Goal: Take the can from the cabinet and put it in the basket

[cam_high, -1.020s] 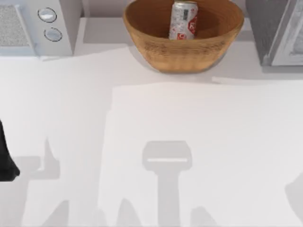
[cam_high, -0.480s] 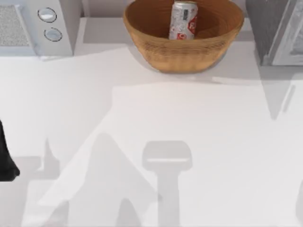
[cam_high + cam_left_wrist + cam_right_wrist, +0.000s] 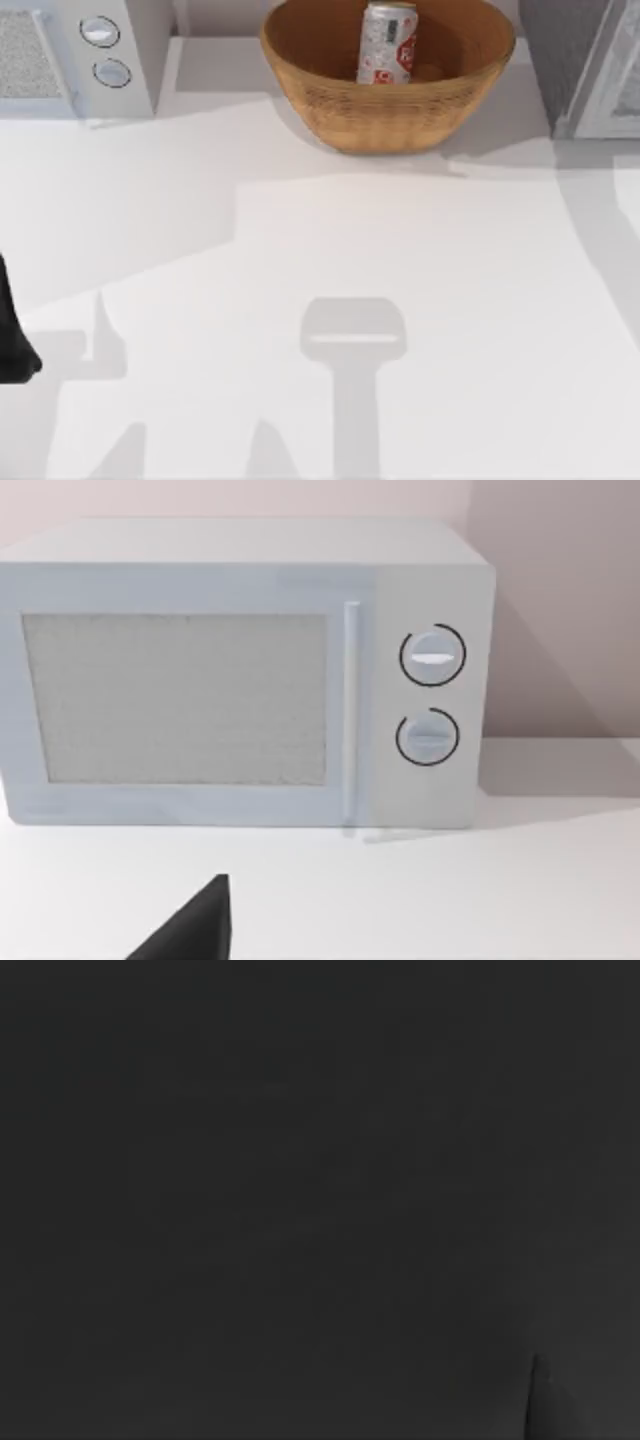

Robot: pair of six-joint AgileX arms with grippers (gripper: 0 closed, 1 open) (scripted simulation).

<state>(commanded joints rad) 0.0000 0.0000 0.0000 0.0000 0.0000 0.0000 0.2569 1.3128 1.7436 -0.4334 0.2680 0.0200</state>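
At the far left edge of the top view the left arm (image 3: 12,335) sits parked, a dark shape low over the worktop (image 3: 320,300); it has not shifted over the last second. Whether its tool is spread or pressed together cannot be told. The left wrist view faces the white microwave (image 3: 240,675) with its two round knobs, which stands at the worktop's back left corner and plays no part in the job.

Moving right, the basket (image 3: 300,60) stands at the back centre. The can (image 3: 387,42) is upright inside it, resting against the ribbed inner wall a little right of the middle, with nothing touching it. Can and basket sit exactly as they did a second ago.

At the back right corner stands the cabinet (image 3: 555,60), its pale-framed door (image 3: 612,75) angled outward.

What has changed lies in the shadows: the broad grey shapes that swept across the middle and right of the worktop half a second ago have moved off the middle, leaving a broad faint shadow over the left and a band beside the cabinet. This suggests the right arm is pulling away from the basket. The right wrist view is dark, and the state of the right tool cannot be told.

Judging by how things lie, the can is already delivered and free, so the task looks essentially complete; only a retreat of the right arm seems to remain.
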